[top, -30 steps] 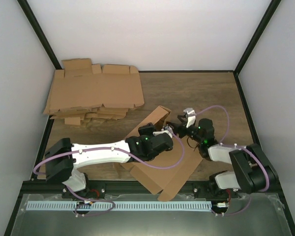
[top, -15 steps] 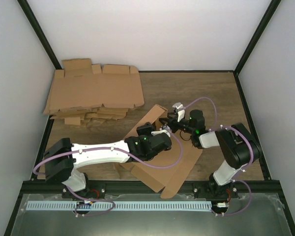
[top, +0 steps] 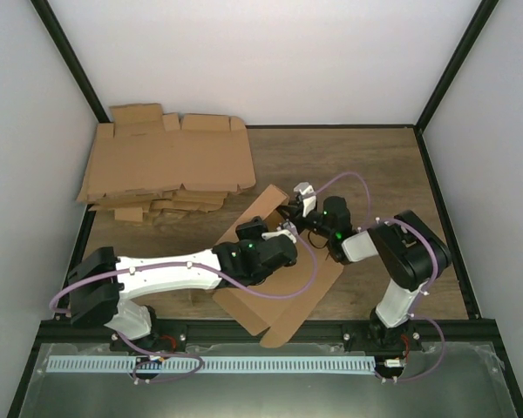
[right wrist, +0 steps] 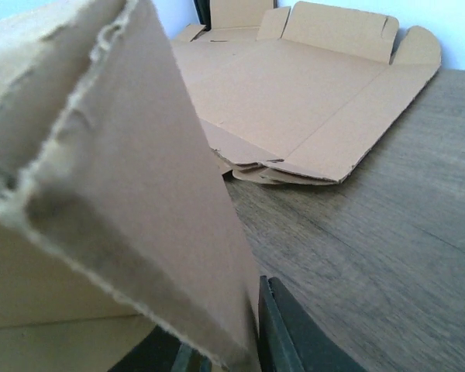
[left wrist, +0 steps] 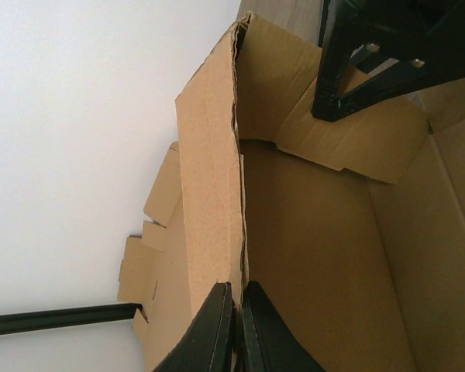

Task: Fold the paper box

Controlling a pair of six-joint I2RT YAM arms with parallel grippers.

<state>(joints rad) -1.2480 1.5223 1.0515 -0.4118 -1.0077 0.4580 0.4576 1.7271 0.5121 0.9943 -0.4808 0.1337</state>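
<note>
Left gripper (left wrist: 237,314) pinched tight on upright side wall of paper box (top: 289,300). Right gripper (right wrist: 226,353) clamped on flap at far corner. Box lay mid-table (top: 379,170), partly raised, near stack of flat blanks (top: 170,165).

Dark wood-grain desk (top: 375,165), white panels on 3 sides. Far-left corner: pile of flat brown cardboard blanks (top: 170,165), loosely stacked by the left wall, lower sheets' flaps poking out along the pile's near edge. Centre-front: paper box (top: 283,296), plain brown, lying at an angle, base flat on the desk, far wall raised, one flap sticking out twd the near edge. Raised wall sits just beside the pile's right corner; can't tell if touching.
</note>
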